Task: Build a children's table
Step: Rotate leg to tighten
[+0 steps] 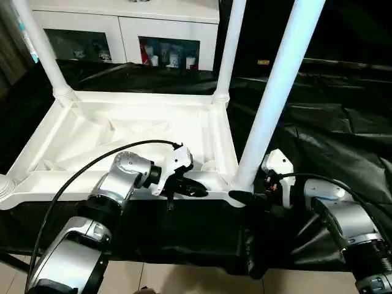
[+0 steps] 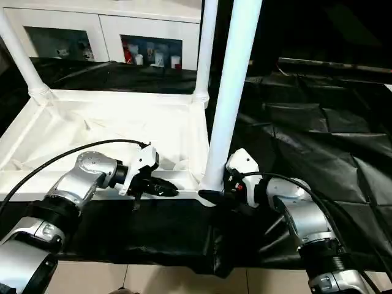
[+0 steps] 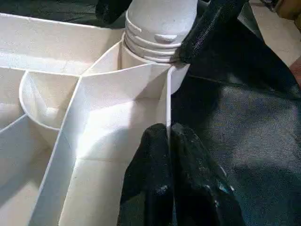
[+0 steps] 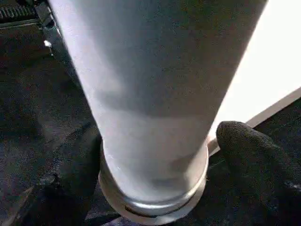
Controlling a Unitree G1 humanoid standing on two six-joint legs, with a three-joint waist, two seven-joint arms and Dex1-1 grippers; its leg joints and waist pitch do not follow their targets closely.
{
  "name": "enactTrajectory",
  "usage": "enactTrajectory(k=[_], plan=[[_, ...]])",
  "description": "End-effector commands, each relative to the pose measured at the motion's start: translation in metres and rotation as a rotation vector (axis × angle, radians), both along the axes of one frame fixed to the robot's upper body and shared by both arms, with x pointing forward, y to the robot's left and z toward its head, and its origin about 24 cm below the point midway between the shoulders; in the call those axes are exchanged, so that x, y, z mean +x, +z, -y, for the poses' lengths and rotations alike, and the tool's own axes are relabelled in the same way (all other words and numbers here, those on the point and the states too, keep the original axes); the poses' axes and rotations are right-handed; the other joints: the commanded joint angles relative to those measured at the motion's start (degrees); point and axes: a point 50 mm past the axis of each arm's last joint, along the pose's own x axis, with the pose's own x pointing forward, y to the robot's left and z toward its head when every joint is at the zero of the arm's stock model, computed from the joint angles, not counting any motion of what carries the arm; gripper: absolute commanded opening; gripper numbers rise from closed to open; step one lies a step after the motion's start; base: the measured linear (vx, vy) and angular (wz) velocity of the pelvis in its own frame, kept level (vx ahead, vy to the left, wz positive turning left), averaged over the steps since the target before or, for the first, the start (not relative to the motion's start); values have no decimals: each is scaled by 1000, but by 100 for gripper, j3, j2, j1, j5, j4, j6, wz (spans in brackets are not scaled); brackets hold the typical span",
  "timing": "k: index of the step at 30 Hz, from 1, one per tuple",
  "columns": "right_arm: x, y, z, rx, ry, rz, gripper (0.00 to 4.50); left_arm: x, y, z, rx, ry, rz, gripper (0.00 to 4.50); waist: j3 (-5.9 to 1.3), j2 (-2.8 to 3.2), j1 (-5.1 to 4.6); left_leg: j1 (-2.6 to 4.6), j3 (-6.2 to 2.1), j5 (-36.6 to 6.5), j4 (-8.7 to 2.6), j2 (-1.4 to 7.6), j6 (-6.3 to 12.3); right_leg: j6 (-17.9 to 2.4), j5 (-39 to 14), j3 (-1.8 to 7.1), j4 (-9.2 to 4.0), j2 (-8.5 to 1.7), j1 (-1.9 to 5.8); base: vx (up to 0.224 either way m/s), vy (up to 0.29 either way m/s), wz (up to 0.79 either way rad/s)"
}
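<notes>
With three legs upright in the inverted tabletop (image 1: 131,131) on black sheeting, my left gripper (image 1: 195,188) pinches its near rim while my right gripper (image 2: 215,197), fingers spread, straddles the near-right leg (image 1: 275,92); a fourth remains unconfirmed.

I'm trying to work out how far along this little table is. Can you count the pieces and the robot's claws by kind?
White tabletop, lying upside down: 1
White legs standing in its corner sockets: 3 (far left, far right, near right)
Robot grippers: 2 (left gripper, fingers pinching the tabletop's near rim; right gripper, fingers around the near right leg's base)
Total: 6
</notes>
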Motion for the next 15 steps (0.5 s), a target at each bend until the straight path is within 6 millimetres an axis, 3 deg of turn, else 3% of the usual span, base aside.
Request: enactTrajectory(k=[1, 5, 11, 15], plan=[[-1, 1, 5, -10, -18, -4, 373, -9, -2, 9, -58, -85, -47, 0, -323, -85, -5, 51, -144, -1001, -361, 367, 385, -1167, -1484, 288, -373, -419, 273, 0, 0, 0], [-1, 1, 5, 10, -26, -12, 334, -10, -1, 9, -57, -83, -52, 0, -340, -100, -3, 35, -136, -786, -339, 360, 494, -1274, -1110, 283, -322, -408, 288, 0, 0, 0], [-3, -4, 5, 33, -41, -40, 292, -12, -3, 6, -37, -80, -67, 0, -331, -95, -2, 39, -134, -851, -340, 358, 474, -1256, -1231, 281, -340, -407, 283, 0, 0, 0], [1, -12, 5, 43, -160, -55, 278, -8, -7, 8, -9, -16, -38, 0, -324, -92, -18, 37, -140, -923, -347, 350, 416, -1203, -1380, 282, -359, -408, 276, 0, 0, 0]])
